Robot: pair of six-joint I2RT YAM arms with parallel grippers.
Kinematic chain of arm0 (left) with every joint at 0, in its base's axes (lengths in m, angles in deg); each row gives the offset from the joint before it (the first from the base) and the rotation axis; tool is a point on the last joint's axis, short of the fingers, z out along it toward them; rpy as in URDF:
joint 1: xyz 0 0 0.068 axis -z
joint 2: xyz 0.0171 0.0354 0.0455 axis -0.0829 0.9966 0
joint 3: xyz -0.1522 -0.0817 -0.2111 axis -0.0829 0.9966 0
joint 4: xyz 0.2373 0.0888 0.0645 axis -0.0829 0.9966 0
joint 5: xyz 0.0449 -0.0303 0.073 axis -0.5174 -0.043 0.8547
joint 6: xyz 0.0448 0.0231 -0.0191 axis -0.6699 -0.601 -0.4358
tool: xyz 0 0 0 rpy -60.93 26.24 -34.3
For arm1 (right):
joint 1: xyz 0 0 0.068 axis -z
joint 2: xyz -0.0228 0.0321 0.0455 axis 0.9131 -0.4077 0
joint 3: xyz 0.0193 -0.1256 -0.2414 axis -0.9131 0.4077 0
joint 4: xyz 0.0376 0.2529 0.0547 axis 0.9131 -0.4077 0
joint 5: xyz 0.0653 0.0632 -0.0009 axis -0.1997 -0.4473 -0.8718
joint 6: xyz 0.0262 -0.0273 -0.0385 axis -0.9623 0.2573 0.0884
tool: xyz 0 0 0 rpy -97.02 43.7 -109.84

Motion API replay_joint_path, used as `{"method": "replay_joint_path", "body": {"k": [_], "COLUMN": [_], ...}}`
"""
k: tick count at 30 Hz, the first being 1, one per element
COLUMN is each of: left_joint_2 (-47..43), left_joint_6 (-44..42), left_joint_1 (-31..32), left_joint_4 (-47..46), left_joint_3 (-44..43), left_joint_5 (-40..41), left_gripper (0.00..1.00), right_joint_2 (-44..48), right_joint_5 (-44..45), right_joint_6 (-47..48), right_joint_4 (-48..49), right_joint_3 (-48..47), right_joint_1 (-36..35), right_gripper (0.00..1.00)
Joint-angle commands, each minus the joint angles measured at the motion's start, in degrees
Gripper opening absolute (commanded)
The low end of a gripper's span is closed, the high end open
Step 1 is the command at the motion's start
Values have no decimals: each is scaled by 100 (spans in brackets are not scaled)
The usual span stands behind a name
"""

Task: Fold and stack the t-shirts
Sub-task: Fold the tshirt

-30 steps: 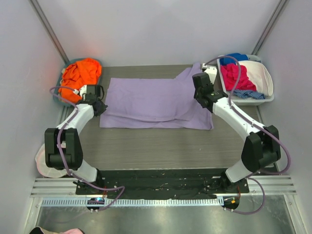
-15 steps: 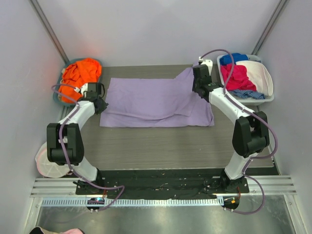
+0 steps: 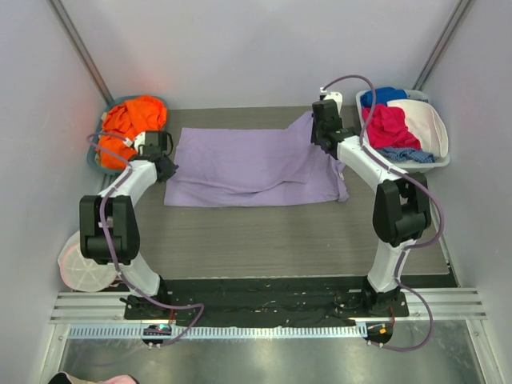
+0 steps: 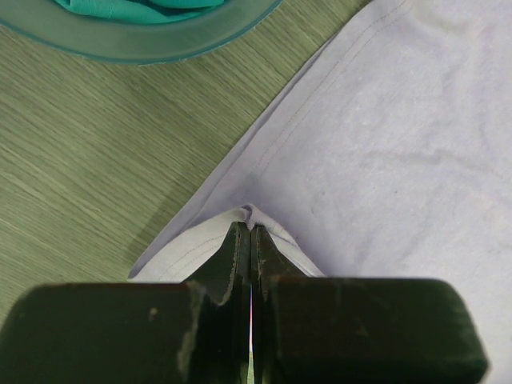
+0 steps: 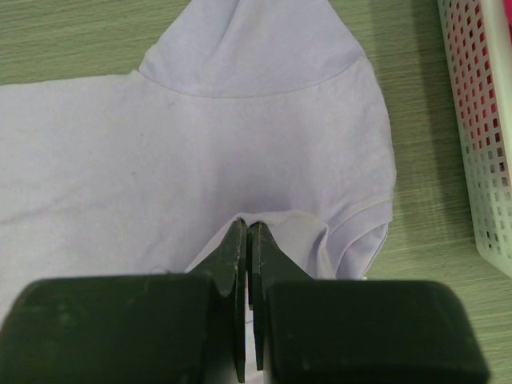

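Lavender t-shirt [image 3: 240, 164] pinched at both ends on the table [image 3: 264, 232].
At far left the orange t-shirts [image 3: 134, 118] sit bunched in a teal bin [image 4: 120, 44]; I cannot make out how many. My left hand [image 4: 250, 230] is clamped on a fold of the shirt's left edge, the pinched cloth mostly hidden between my fingers. The shirt lies spread and creased. My right hand [image 5: 246, 226] grips a fold near the sleeve, with the white basket [image 5: 480, 144] cut off beside it.

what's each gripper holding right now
left gripper: closed, pinching the edge of the purple shirt
right gripper: closed, pinching the same purple shirt
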Motion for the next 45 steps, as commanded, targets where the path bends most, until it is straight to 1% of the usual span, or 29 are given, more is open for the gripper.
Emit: {"method": "replay_joint_path", "body": {"k": [1,7,15,24,35,37,38,39,40,41,42,43,44,45], "left_joint_2": [87,131,307,518,588,606,606,606,597,571,536,431,352,281], "left_joint_6": [-66,-83,-127,-154,-198,-198,-215,-224,-233,-242,-268,-285,-294,-303], "left_joint_1": [-33,-33,-33,-33,-33,-33,-33,-33,-33,-33,-33,-33,-33,-33], "left_joint_4": [-193,-202,-219,-228,-211,-193,-184,-158,-132,-97,-35,-17,0,26], "left_joint_3": [-217,-190,-243,-392,-480,-515,-533,-550,-611,-638,-682,-691,-691,-691], "left_joint_5": [128,189,260,286,313,304,295,295,304,330,348,374,400,453], "left_gripper": [0,0,0,0,0,0,2,4,7,17,28,41,63,74], "right_joint_2": [-90,-239,-486,-565,-653,-635,-627,-592,-557,-504,-443,-285,-205,-100], "right_joint_5": [-36,-9,280,623,632,650,659,720,755,816,904,940,949,940], "right_joint_6": [115,132,132,132,106,80,62,53,36,27,10,-8,1,-8], "right_joint_4": [254,271,271,280,254,236,236,227,227,227,236,236,236,236], "right_joint_3": [-287,-357,-445,-401,-436,-419,-419,-419,-419,-410,-401,-358,-340,-322], "right_joint_1": [55,108,231,336,407,415,424,433,442,459,477,486,503,530], "right_gripper": [1,1,1,1,1,9,17,40,49,58,74,82,88,89]}}
